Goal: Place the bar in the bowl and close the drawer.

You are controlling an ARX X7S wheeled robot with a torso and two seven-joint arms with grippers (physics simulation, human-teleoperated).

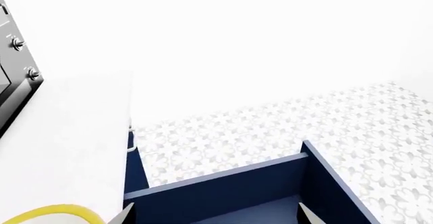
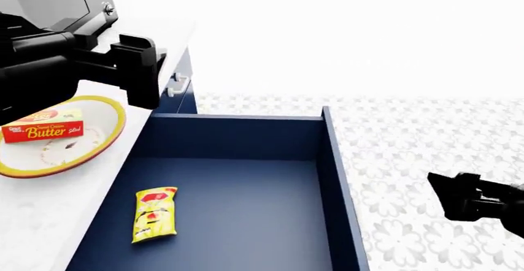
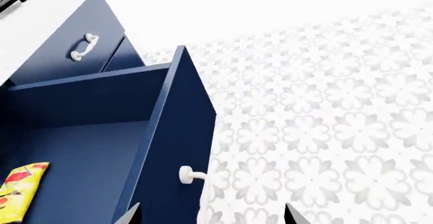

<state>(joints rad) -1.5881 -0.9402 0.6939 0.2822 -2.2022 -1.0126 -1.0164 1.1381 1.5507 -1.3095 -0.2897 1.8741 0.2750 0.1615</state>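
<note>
**Butter's in the bowl, drawer still wide open**

So half of this looks done. The small red and pale yellow butter stick box point(image 2: 43, 127) is lying flat inside the shallow round bowl with the white speckled inside and yellow rim point(image 2: 105, 142), over at about 9 o'clock in the head view, on the white countertop point(image 2: 49, 222). Nothing is gripping it.

What's left, as far as I can judge, is the wide navy blue drawer point(image 2: 335, 179). It's pulled well out and takes up the middle of the head view down to 6 o'clock. A flat yellow snack packet with red marks point(image 2: 154, 214) lies on its floor at around 7 o'clock. The drawer's curved white handle point(image 3: 191, 175) shows in the right wrist view, on the outside of the front panel.

The left gripper point(image 2: 135, 68) hangs above the counter at about 10 o'clock, just beside the bowl. Its wrist view shows two fingertips spread wide with nothing between them, so it's open and empty. The right gripper point(image 2: 458, 198) sits at roughly 4 o'clock, out over the patterned floor tiles point(image 2: 426, 136), apart from the drawer front. Its fingertips look spread too, holding nothing.

My guess: the right arm is better placed to push the front panel in.
</note>
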